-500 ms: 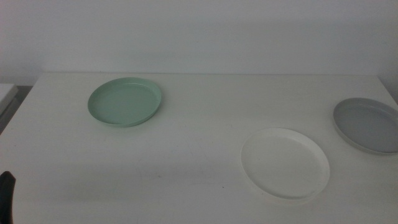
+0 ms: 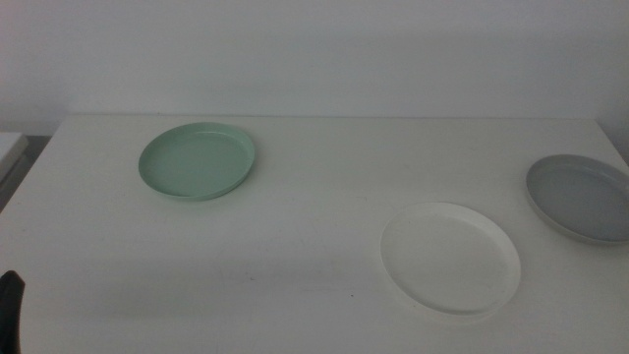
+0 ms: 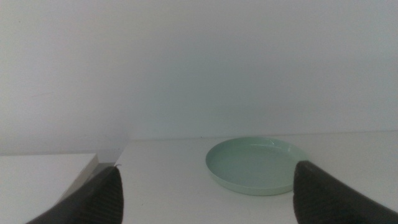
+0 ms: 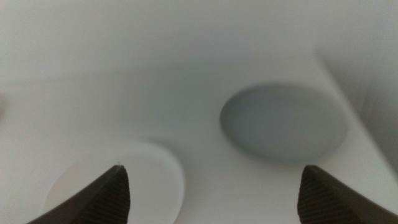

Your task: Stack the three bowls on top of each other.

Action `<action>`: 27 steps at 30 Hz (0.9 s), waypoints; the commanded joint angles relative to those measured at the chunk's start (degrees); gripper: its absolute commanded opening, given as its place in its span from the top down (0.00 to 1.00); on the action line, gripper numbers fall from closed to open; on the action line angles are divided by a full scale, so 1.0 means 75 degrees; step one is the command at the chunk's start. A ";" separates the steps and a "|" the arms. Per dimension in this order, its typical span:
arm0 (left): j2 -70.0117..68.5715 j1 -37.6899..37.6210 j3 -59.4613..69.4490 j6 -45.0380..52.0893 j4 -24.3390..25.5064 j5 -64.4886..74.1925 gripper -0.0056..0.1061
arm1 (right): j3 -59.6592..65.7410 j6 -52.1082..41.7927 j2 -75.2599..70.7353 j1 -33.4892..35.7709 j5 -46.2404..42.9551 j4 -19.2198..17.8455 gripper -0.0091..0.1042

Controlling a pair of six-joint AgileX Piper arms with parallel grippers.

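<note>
Mint green bowl (image 2: 198, 160), white bowl (image 2: 450, 258), grey bowl (image 2: 580, 197), white table (image 2: 314, 197).

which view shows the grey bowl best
The right wrist view: the whole grey bowl shows there, round and unclipped, though soft in focus. The middle view has the bowl at the picture's right edge, cut off on one side. The left wrist view does not show it at all, only the green bowl.

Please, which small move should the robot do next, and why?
Probably the right tool, open above the table, should descend toward the grey bowl rim. All three bowls lie apart: the white bowl beside it, the mint green bowl farther off. The left tool waits, open.
</note>
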 commanded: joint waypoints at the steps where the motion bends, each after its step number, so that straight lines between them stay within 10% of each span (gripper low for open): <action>1: -0.0026 -0.0019 0.0006 -0.0037 0.0004 -0.0100 0.11 | -0.1068 0.0002 0.1049 0.0015 0.1414 0.0362 0.10; 7: -0.0026 -0.0019 0.0006 -0.0037 0.0004 -0.0100 0.11 | -0.3077 0.0002 0.2932 0.0015 0.4259 0.0486 0.10; 27: -0.0026 -0.0019 0.0006 -0.0037 0.0004 -0.0100 0.11 | -0.3966 0.0115 0.5231 0.0015 0.4211 0.0992 0.10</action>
